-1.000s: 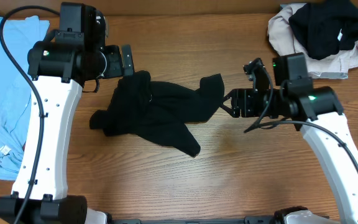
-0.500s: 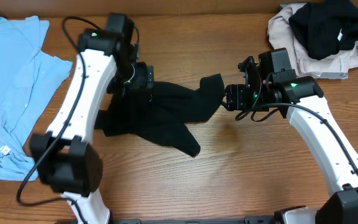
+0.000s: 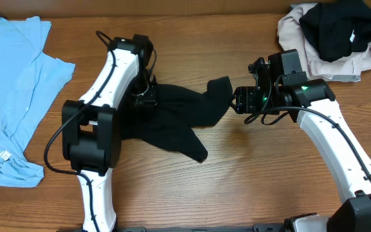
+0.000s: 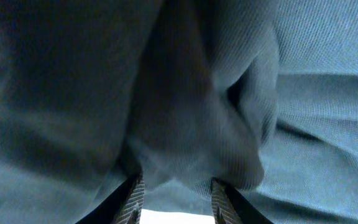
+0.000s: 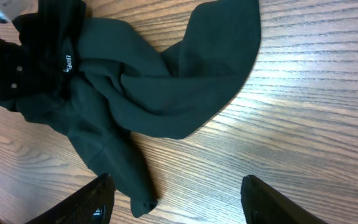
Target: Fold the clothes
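Left gripper point(image 4: 175, 198) is buried in the clothes point(image 3: 172, 119), with a fold bunched up by its fingers; honestly can't tell if it's pinching; right gripper point(image 5: 176, 186) is spread wide with nothing in it, just beside the sleeve end; the black garment lies crumpled mid-table point(image 3: 237, 187).
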You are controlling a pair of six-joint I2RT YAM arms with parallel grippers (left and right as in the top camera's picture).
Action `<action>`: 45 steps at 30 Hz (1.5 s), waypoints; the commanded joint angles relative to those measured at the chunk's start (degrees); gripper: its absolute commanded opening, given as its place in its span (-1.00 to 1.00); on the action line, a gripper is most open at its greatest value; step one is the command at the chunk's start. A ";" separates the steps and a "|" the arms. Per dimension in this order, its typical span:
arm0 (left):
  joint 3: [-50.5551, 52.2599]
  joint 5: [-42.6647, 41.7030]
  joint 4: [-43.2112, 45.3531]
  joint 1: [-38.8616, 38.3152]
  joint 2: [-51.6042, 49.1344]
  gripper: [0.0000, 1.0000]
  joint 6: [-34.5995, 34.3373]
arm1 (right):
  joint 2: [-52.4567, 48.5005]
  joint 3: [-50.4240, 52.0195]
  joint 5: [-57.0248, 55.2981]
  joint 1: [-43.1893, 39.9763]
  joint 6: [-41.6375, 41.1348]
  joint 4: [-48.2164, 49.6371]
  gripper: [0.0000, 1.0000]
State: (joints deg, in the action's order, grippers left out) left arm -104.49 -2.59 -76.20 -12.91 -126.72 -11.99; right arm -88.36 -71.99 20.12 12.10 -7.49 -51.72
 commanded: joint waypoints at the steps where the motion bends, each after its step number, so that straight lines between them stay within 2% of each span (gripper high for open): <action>1: 0.26 1.97 1.31 -0.96 -0.17 -0.22 0.68 | 0.24 -0.39 -0.61 0.04 -0.26 0.68 0.38; 12: 0.26 1.97 7.37 -3.48 -0.72 0.11 1.75 | 0.24 -0.39 -0.61 0.04 -0.26 1.53 0.37; 13: 0.26 1.95 7.96 -3.67 -0.90 -0.04 1.75 | 0.24 -0.39 -0.61 0.04 -0.26 1.55 0.37; 15: 0.26 1.97 8.57 -3.91 -1.14 -0.80 1.75 | 0.24 -0.39 -0.61 0.04 -0.24 1.55 0.37; 16: 0.26 1.97 8.72 -3.93 -1.16 -0.92 1.75 | 0.24 -0.39 -0.63 0.04 -0.24 1.55 0.37; 20: -2.49 3.39 6.23 -3.43 -0.98 -0.92 1.75 | 0.24 -0.39 -0.61 0.04 -0.26 1.73 0.37; 23: -10.29 4.17 -0.07 -2.01 -0.98 -0.92 1.70 | 0.24 -0.39 -0.57 0.04 -0.26 2.78 0.35; 31: -47.82 4.46 -15.82 -0.24 -0.98 -0.92 1.70 | 0.24 -0.39 -0.28 1.25 -0.24 6.40 0.35; 35: -62.27 3.39 -20.61 -0.39 -0.90 -0.92 1.79 | 0.24 -0.39 1.01 2.10 -0.22 8.22 0.35; 39: -66.23 -0.70 -20.59 -0.72 2.89 -0.92 0.20 | 0.24 -0.39 1.16 3.04 -0.22 8.98 0.35; 45: -66.73 -1.92 -20.59 -1.29 10.75 -0.92 -0.04 | 0.26 -0.42 2.34 3.61 -0.28 8.41 0.30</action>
State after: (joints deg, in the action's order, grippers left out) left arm -169.53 -2.70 -96.95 -13.58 -121.71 -11.00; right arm -88.36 -71.99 20.93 15.46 -7.46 -43.27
